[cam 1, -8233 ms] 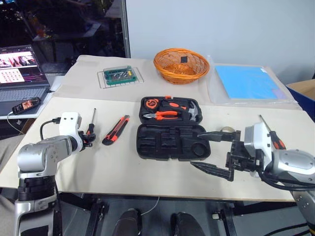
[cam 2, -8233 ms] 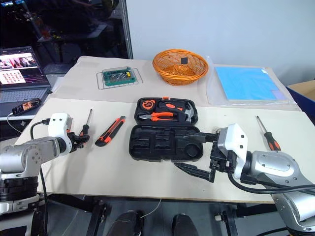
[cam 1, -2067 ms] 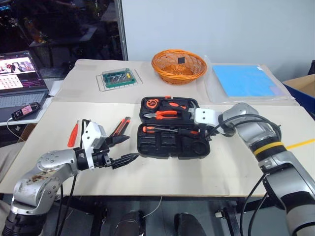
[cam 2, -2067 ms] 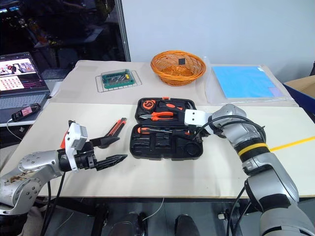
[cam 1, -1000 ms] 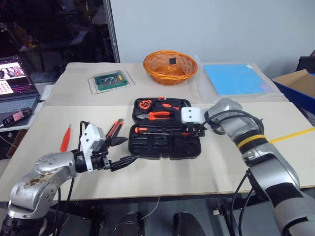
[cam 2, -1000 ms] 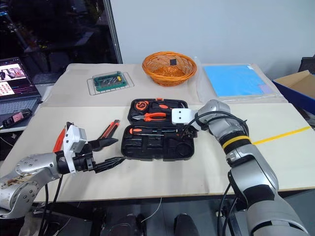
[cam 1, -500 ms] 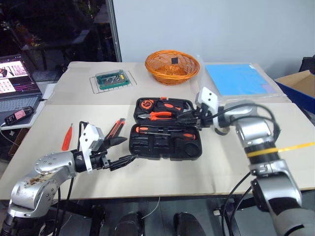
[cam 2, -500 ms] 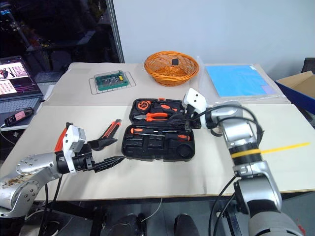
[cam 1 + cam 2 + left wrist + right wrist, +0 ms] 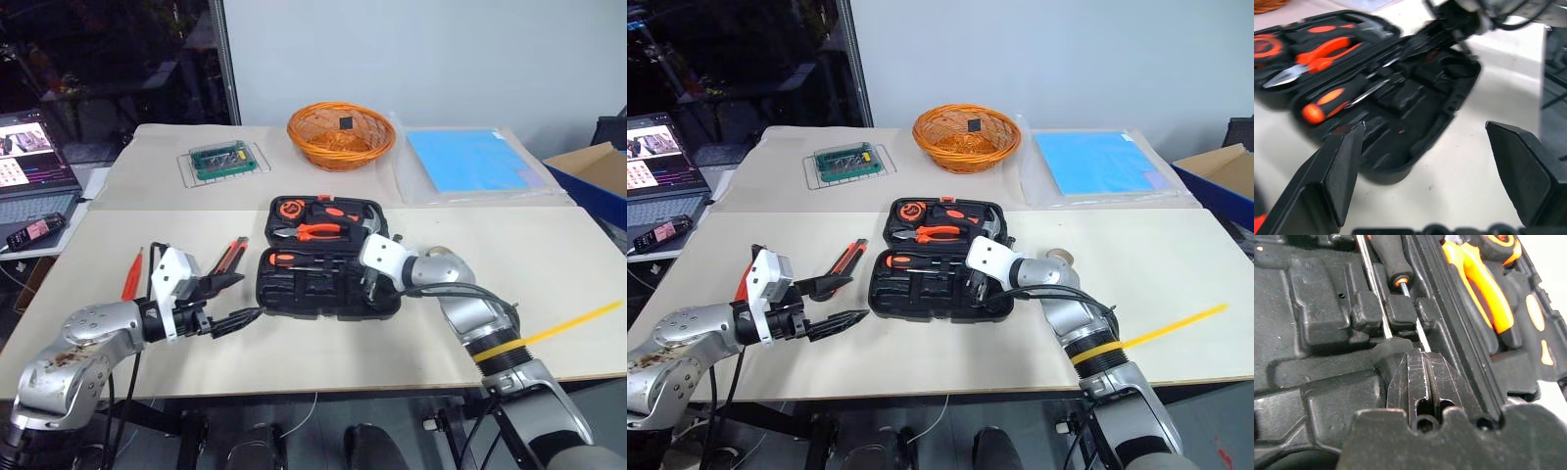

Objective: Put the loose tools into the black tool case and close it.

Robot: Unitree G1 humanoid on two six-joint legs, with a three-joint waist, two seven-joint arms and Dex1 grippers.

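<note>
The black tool case [image 9: 315, 294] lies open in the middle of the table. Its far half holds orange pliers [image 9: 319, 231], a hammer and a tape measure. Two black-and-orange screwdrivers [image 9: 1391, 258] rest in the near half. My right gripper [image 9: 1425, 384] is shut with nothing in it, its tip down on the near half beside the screwdriver shafts. My left gripper [image 9: 247, 296] hangs open left of the case, empty. The utility knife [image 9: 228, 258] and the small orange screwdriver [image 9: 130, 274] lie on the table beyond it. The beige tape roll [image 9: 1058, 255] sits right of the case.
An orange wicker basket [image 9: 340, 123], a green box on a wire rack [image 9: 217, 157] and a blue sheet [image 9: 470, 162] stand at the back. A laptop [image 9: 34, 157] and a phone [image 9: 29, 233] are far left. A yellow strip [image 9: 568, 321] crosses the table's right part.
My right gripper has shut and come down from above the case's far half onto its near half. The left gripper has moved right toward the case and opened wider.
</note>
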